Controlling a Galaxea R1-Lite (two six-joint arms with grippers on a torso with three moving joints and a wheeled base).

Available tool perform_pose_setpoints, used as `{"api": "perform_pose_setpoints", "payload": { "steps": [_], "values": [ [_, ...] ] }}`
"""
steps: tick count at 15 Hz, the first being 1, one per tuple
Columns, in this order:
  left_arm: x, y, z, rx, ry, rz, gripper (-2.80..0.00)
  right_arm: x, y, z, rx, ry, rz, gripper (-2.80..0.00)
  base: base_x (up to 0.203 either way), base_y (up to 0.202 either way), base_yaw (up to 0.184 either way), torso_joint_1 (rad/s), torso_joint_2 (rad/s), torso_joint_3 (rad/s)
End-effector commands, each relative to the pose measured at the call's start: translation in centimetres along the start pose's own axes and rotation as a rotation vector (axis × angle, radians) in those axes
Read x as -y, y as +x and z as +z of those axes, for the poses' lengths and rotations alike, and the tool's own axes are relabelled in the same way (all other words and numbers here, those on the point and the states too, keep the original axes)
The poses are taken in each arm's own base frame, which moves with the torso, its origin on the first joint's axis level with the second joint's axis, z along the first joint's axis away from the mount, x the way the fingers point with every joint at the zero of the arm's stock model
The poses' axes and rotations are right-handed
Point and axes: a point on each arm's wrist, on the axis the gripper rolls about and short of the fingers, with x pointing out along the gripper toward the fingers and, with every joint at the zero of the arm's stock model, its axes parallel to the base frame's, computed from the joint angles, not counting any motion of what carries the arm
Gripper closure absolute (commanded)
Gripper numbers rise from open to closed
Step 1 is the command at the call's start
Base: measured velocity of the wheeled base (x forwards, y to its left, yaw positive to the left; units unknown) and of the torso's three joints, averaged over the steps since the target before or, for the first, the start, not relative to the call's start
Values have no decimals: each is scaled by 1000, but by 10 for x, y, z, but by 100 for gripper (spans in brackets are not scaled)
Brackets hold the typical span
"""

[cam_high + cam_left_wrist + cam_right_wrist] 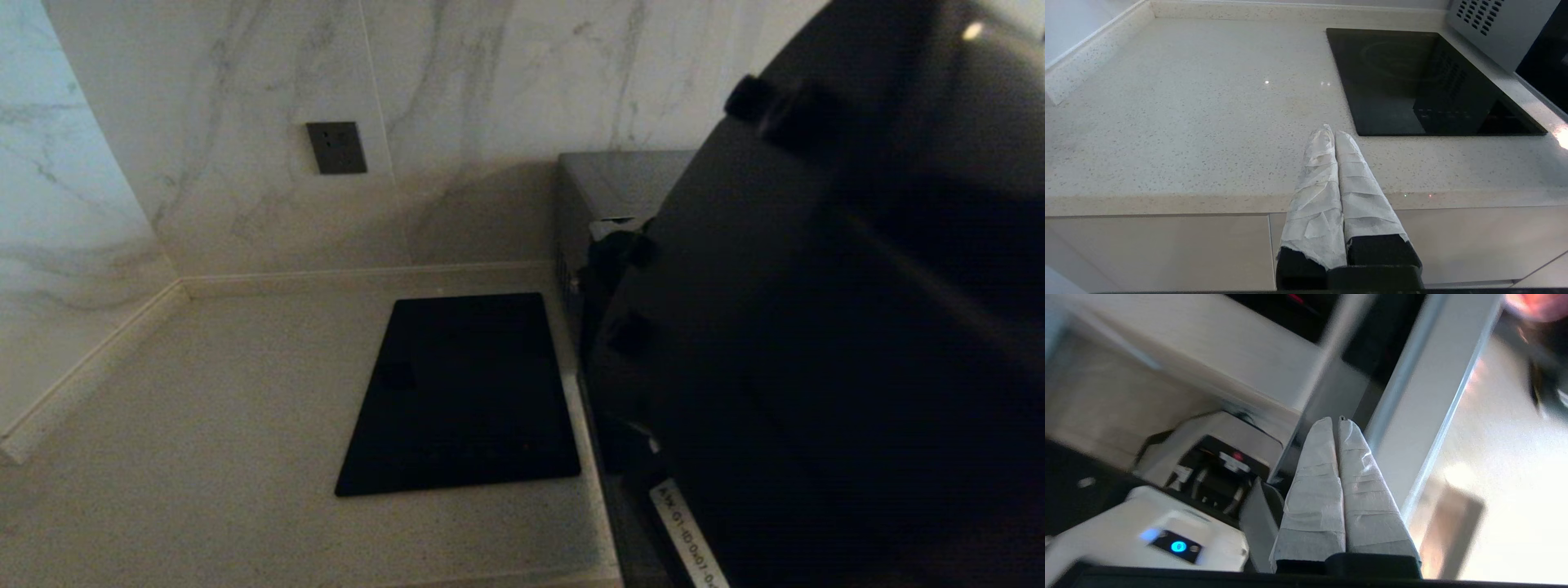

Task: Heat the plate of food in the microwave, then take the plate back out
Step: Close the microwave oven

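Head view: mostly blocked on the right by a dark arm segment close to the lens. Behind it, part of the microwave (620, 184) against the marble wall (245, 122); left of that, a black slab (461, 392) flat on the pale speckled counter (204, 457). No plate of food visible here, nor the left gripper.

Left wrist view: left gripper (1336, 136) clenched, cloth-wrapped fingers (1318, 179) pressed together on nothing, hanging over the counter's front edge. Ahead of the tips and off to one side, the black slab; beyond it, the microwave's vented grey side (1494, 28). Parked, by the look of it, and the farther arm from the job.

Right wrist view: right gripper (1336, 420) clenched empty too, wrapped fingers (1359, 473) tight together. Just past the tips, a long silver strip (1433, 388) and dark panels running diagonally away, blurred; probably the microwave front, though not certain. Plate nowhere in sight, so direction from the fingers impossible to tell. Likely the open door to push shut next. Bright pale surface alongside.
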Motion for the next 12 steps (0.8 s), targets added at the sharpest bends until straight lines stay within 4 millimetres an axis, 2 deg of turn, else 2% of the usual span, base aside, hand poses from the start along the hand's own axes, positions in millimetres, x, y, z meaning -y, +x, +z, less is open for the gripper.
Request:
{"api": "perform_pose_setpoints", "payload": {
  "steps": [1, 5, 8, 12],
  "values": [
    [0, 0, 0, 0, -1, 1, 0, 17, 8, -1, -57, 69, -86, 0, 0, 0, 0, 0, 0, 0],
    [0, 0, 0, -1, -1, 1, 0, 51, 22, 7, -75, 262, -229, 0, 0, 0, 0, 0, 0, 0],
    [0, 0, 0, -1, -1, 1, 0, 74, 18, 7, -73, 356, -271, 0, 0, 0, 0, 0, 0, 0],
    [0, 0, 0, -1, -1, 1, 0, 101, 23, 10, -84, 443, -335, 0, 0, 0, 0, 0, 0, 0]
  ]
}}
